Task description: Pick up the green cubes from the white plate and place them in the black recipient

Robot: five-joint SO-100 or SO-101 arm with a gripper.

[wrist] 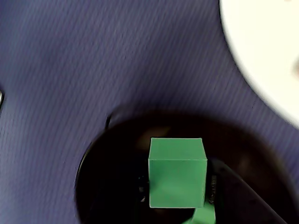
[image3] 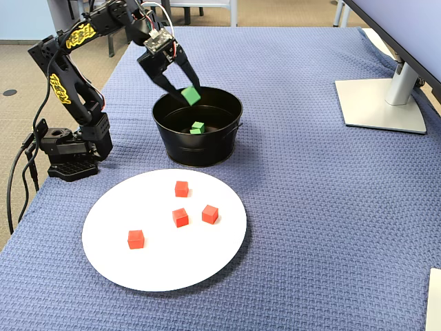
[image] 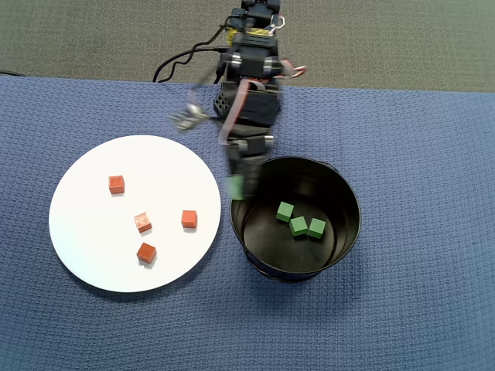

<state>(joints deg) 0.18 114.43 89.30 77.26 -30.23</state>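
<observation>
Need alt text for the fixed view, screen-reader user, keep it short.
A black robot arm's gripper holds a green cube over the rim of a black pot, where more green cubes already lie. In front of the pot, a white plate carries four red cubes on a blue cloth.

A green cube [wrist: 177,172] hangs over the black recipient [wrist: 112,186], white plate [wrist: 266,51] nearby.
</observation>
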